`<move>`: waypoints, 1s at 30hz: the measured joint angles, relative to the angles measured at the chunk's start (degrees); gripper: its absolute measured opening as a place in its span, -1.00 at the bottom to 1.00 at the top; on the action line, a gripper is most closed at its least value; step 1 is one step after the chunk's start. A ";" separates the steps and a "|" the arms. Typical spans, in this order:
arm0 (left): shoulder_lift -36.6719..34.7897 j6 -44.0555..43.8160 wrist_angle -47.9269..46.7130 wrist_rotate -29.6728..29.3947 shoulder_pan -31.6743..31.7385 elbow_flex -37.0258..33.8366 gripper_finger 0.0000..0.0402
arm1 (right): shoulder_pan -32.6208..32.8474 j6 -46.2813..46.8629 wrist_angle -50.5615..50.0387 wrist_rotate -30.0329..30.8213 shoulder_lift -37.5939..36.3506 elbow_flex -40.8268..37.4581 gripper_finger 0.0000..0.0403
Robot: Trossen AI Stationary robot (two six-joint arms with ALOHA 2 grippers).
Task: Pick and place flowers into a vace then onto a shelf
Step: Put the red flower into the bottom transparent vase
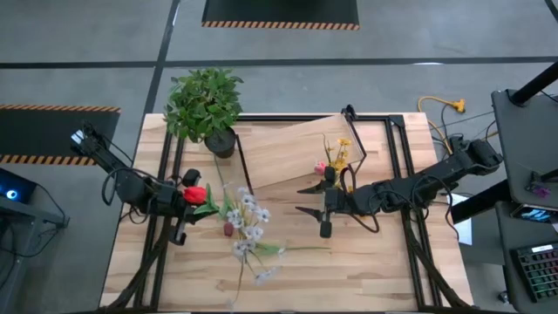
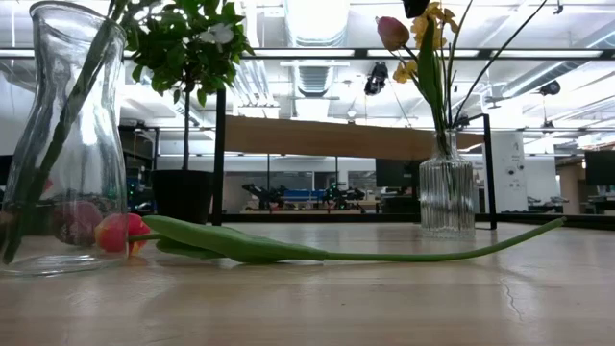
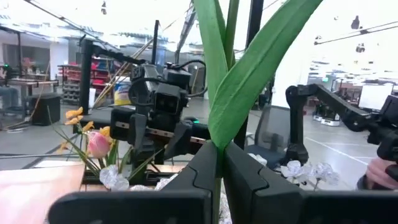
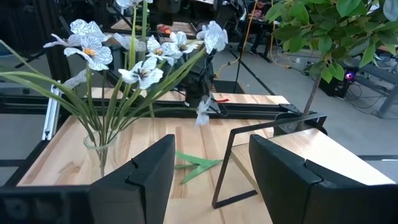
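My left gripper (image 1: 187,199) is left of centre, shut on a red tulip (image 1: 194,193) whose green leaves (image 3: 249,68) rise above the fingers. A clear glass vase (image 4: 99,152) of white-lilac sprays (image 1: 248,216) stands mid-table. Another tulip (image 2: 120,232) lies on the table beside that vase (image 2: 67,144), its stalk (image 2: 413,255) flat on the wood. A ribbed glass vase (image 2: 447,197) with yellow blooms and a pink bud (image 1: 321,167) stands near the light wooden shelf board (image 1: 288,153). My right gripper (image 1: 307,200) is open next to it and holds nothing. My left gripper pinches the tulip between its two fingers (image 3: 202,168) at the stalk where the leaves begin (image 3: 217,148). The fingers come in level from the table's left, across the stalk. The tulip is lifted clear and stands roughly upright, leaves and bloom above the fingers.
A bushy potted plant (image 1: 205,105) stands at the far left of the table. The shelf's thin black frame (image 4: 239,155) stands just ahead of my right gripper (image 4: 211,180). Bare wood lies along the near edge (image 1: 349,279).
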 joint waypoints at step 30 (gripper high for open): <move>15.96 -6.06 5.98 2.27 -3.72 1.53 -1.00 | 0.00 0.20 0.00 0.04 0.00 0.00 -0.01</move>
